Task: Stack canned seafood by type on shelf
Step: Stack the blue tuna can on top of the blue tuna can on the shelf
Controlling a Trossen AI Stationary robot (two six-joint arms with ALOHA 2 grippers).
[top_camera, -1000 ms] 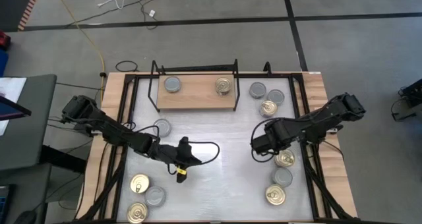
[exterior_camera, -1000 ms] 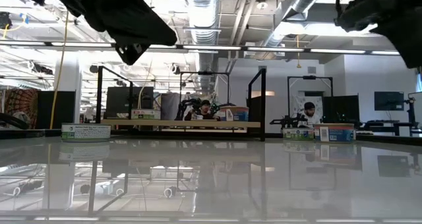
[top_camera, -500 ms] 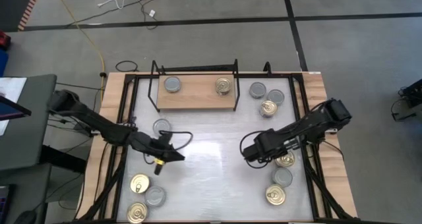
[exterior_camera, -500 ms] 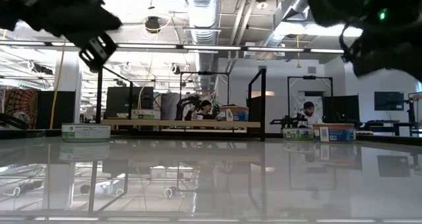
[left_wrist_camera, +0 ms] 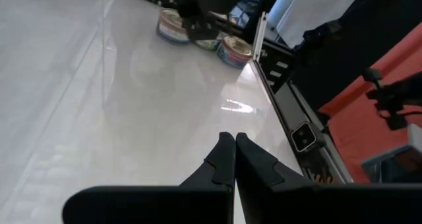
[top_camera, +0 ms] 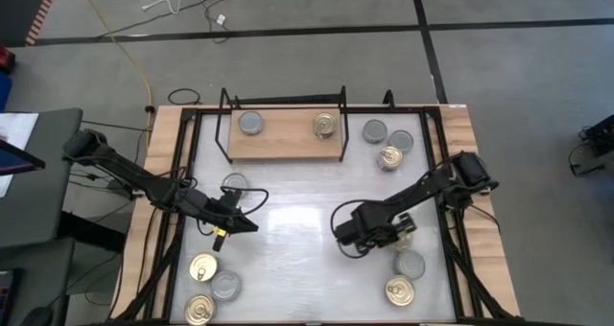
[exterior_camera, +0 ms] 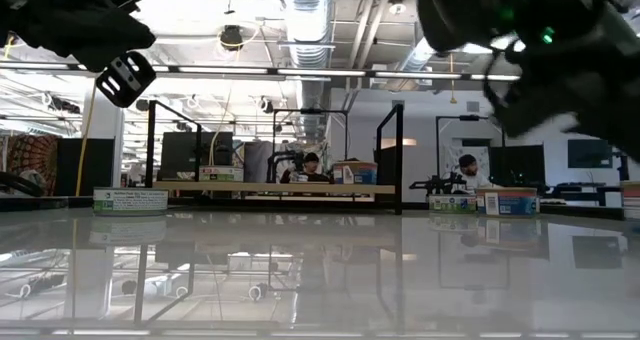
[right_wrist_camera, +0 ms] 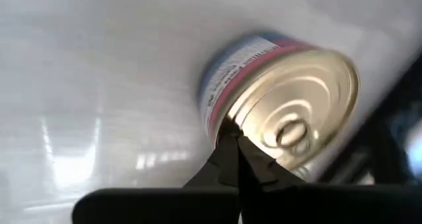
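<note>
The shelf (top_camera: 288,142), a wooden board in a black wire frame, stands at the table's far side. It bears a grey-top can (top_camera: 251,123) and a gold-top can (top_camera: 326,125). My right gripper (right_wrist_camera: 231,137) is shut and points steeply down at a gold-top can (right_wrist_camera: 290,112) with a blue and red label, which stands on the table near the right edge (top_camera: 409,230). My left gripper (left_wrist_camera: 234,141) is shut and hangs above the white tabletop at the left (top_camera: 226,228), touching nothing. My right gripper has its shut fingertips (right_wrist_camera: 227,145) at the gold-top can's upper rim (right_wrist_camera: 223,122), where the side wall meets the top. They come slanting from above. The can stands flat on the table. I cannot tell whether the tips touch it.
Loose cans stand in groups on the table: far right (top_camera: 388,144), near right (top_camera: 405,276) and near left (top_camera: 209,288). A single one stands by the left arm (top_camera: 235,184). Black frame rails (top_camera: 182,173) run along both sides. The tabletop's middle (top_camera: 288,230) is bare.
My left gripper has drawn back toward the table's left edge, staying shut. My right gripper has sunk and gone toward the near edge, down to the gold-top can, also shut. The near-right cans have shifted slightly.
</note>
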